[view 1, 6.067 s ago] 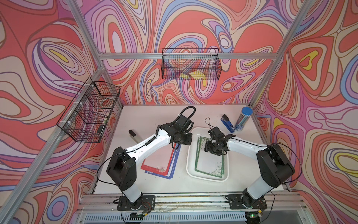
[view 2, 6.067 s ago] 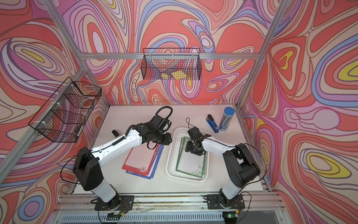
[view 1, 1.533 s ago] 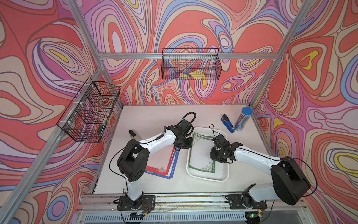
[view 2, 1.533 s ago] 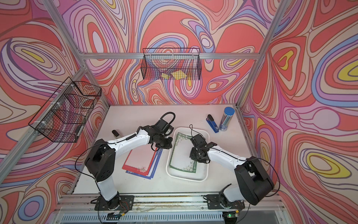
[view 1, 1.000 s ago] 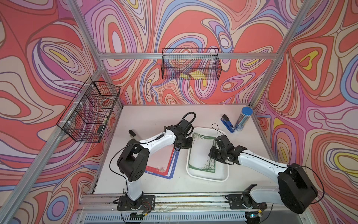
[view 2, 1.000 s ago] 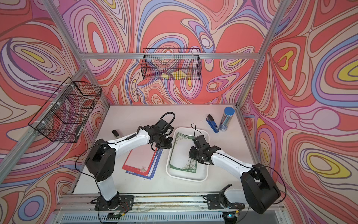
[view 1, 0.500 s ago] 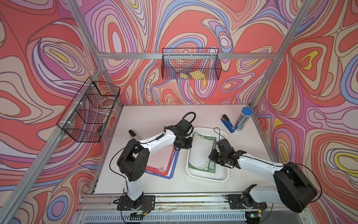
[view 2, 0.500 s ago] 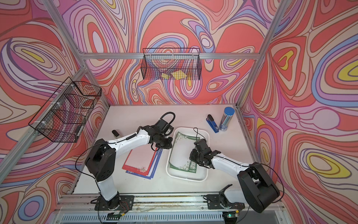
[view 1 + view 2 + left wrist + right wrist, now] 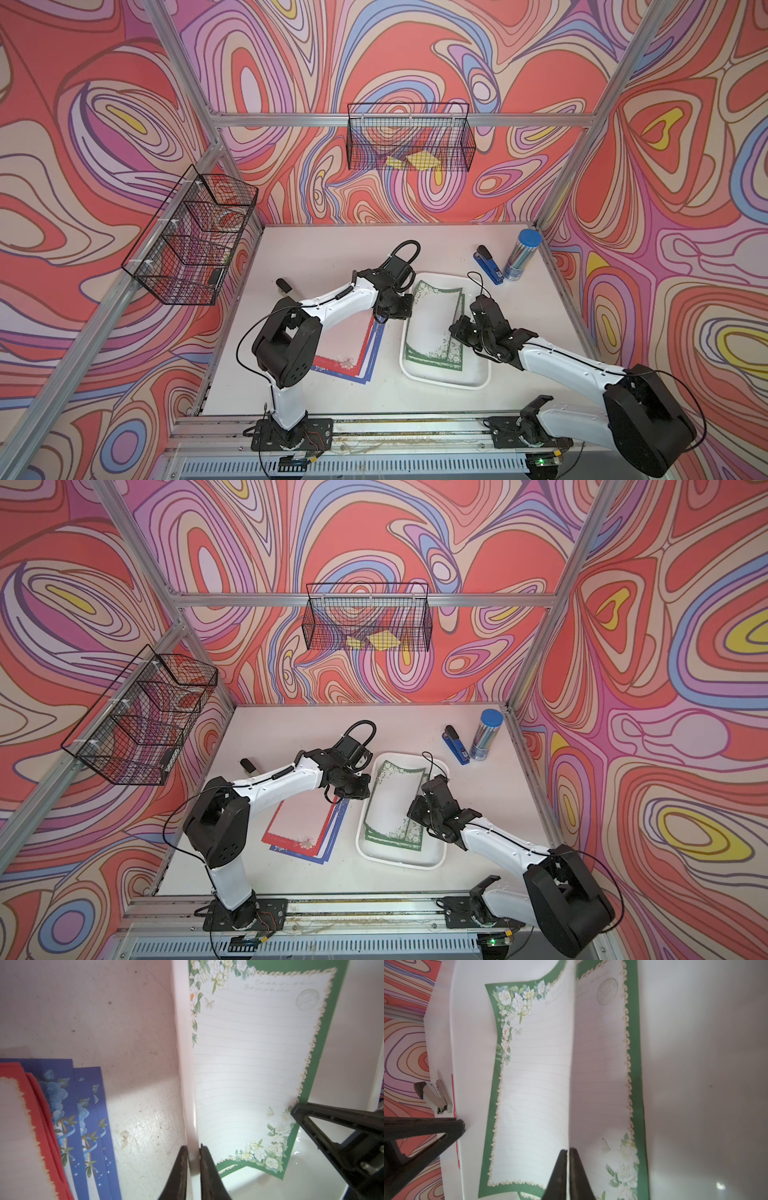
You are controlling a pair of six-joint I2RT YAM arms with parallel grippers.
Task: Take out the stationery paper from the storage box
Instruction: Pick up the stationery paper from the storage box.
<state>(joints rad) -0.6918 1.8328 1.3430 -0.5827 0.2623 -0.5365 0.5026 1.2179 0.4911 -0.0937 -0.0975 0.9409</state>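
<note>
- Storage box (image 9: 441, 385) (image 9: 398, 865): a shallow white tray lying flat on the table, at about 3 o'clock from the table's middle, taking the far wall as 12 in both top views.
- Stationery paper (image 9: 432, 320) (image 9: 392, 804): green-bordered lined sheets with white flowers, inside the box. The top sheet is bowed upward, its 3 o'clock long edge raised off the sheet beneath (image 9: 600, 1084), which lies flat on the box floor.
- Right gripper (image 9: 455, 330) (image 9: 568, 1150): reaches in from 4 o'clock. Its fingers are pressed nearly together, with the raised edge of the top sheet (image 9: 533, 1095) pinched between them.
- Left gripper (image 9: 399, 313) (image 9: 192, 1149): sits at the box's 9 o'clock side. Its fingers straddle the thin white wall of the box and clamp it, one outside over the table and one inside next to the green sheet (image 9: 249, 1064).
- Red-bordered sheets (image 9: 347, 340) (image 9: 12, 1126): stacked on the table outside the box, at about 8 o'clock from the table's middle. They lie on top of blue-bordered sheets (image 9: 372, 357) (image 9: 62, 1105), which fan out towards the box but do not touch it.
- Blue stapler (image 9: 488, 264) and blue-capped tube (image 9: 521, 255): close together near the 1 o'clock corner, the tube standing upright, both apart from the box.
- Wire basket (image 9: 409, 141) on the far wall holds yellow paper pieces (image 9: 411, 160). A second wire basket (image 9: 191, 237) hangs on the 9 o'clock wall.
</note>
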